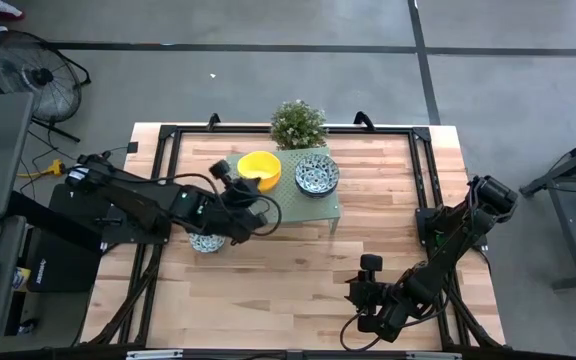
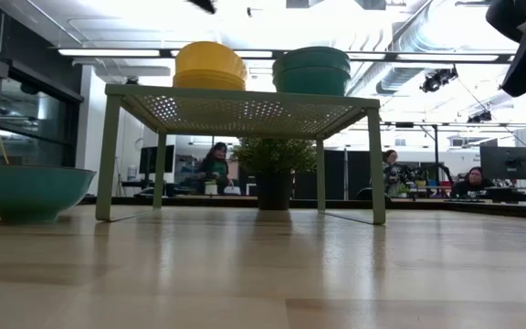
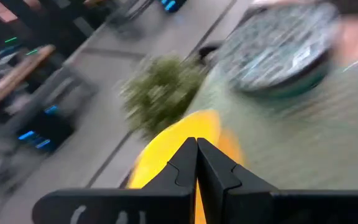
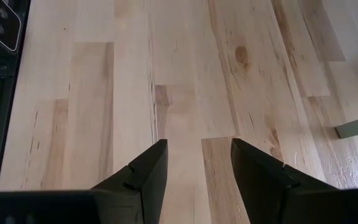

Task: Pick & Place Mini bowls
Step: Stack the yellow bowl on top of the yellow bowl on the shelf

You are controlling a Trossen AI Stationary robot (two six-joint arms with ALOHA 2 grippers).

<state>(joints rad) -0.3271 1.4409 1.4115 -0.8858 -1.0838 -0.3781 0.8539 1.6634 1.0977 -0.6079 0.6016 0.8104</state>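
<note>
A: Fingers of the right gripper [image 4: 194, 177] are standing part open over bare table [image 1: 298, 280], waiting.

B: Farther off, the left gripper [image 1: 230, 178], pinched shut on nothing, is nearing the yellow bowls [image 1: 259, 168] on the green rack [image 1: 333, 207], beside the patterned bowls [image 1: 317, 175].

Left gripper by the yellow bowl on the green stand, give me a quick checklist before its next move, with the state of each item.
1. Left gripper shut: ok, the fingers meet.
2. Grip on the yellow bowl: none; the shut fingers are clear of its rim.
3. Patterned bowls stacked on the green stand: ok, apart from the left gripper.
4. Potted plant upright behind the stand: ok.
5. Patterned bowl on the table beneath the left arm: ok, upright.
6. Right gripper open, empty, over bare wood: ok.
</note>
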